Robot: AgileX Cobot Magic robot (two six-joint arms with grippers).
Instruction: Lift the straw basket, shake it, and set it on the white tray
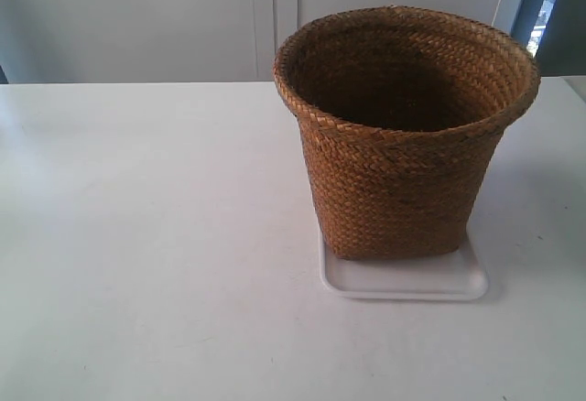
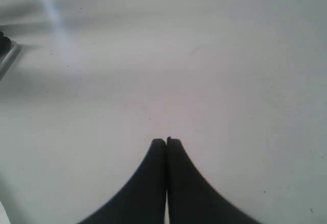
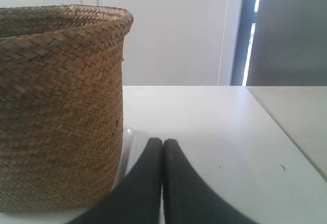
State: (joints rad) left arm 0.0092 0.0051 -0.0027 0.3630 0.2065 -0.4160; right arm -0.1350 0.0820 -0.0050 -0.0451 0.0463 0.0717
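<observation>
The brown straw basket (image 1: 403, 135) stands upright on the white tray (image 1: 403, 282), right of the table's middle in the exterior view; its inside is dark. In the right wrist view the straw basket (image 3: 59, 106) rises close beside my right gripper (image 3: 163, 141), with a strip of the white tray (image 3: 129, 144) showing between them. That gripper is shut, empty, and apart from the basket. My left gripper (image 2: 166, 141) is shut too, holding nothing, low over bare white tabletop. Neither arm shows in the exterior view.
The white table (image 1: 137, 236) stretches wide to the basket's left in the exterior view. A pale wall and a dark window frame (image 3: 250, 29) stand behind the table. A dark object (image 2: 5, 42) sits at the left edge of the left wrist view.
</observation>
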